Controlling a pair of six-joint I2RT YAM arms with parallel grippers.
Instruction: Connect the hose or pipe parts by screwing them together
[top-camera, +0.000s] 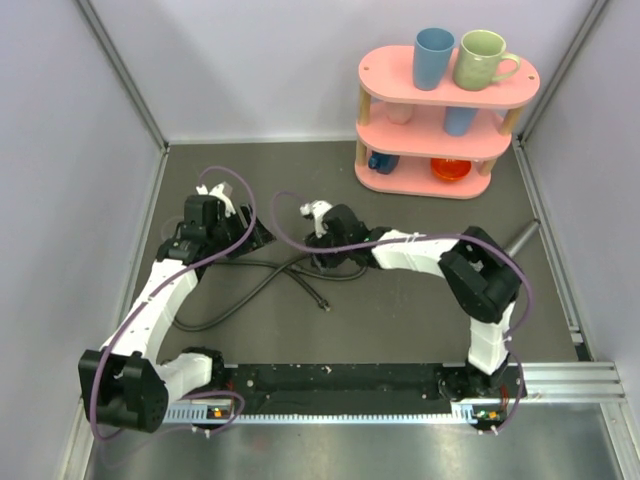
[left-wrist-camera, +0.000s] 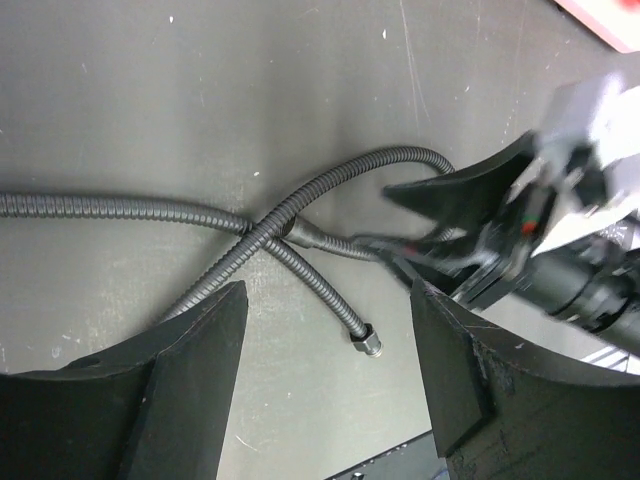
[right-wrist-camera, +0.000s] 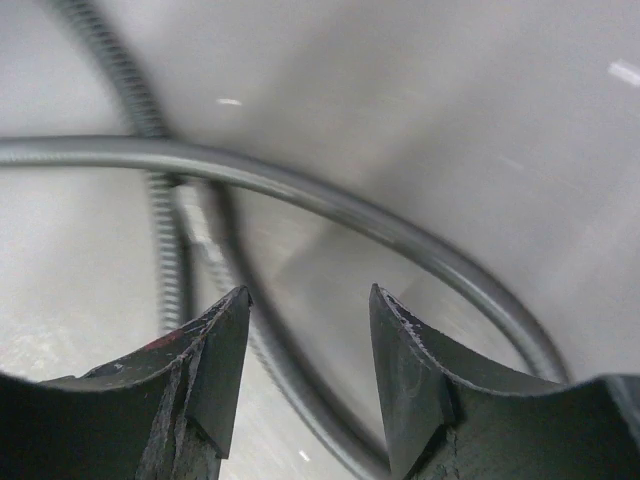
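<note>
On the dark table mat (top-camera: 400, 320), mid-table, the corrugated hose (left-wrist-camera: 120, 208) lies crossed over itself, and the left gripper (left-wrist-camera: 328, 300) and right gripper (right-wrist-camera: 310, 300) are both held apart and empty above it, so the strand is best centred between the right jaws before closing.

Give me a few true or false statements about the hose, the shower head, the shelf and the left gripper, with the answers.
The hose crosses over itself on the table. True.
The shower head is screwed onto the hose. False: it lies apart, near the table's right edge.
A blue cup and a green mug stand on top of the pink shelf. True.
The left gripper is clamped on the hose. False: its jaws stand open, holding nothing.
</note>
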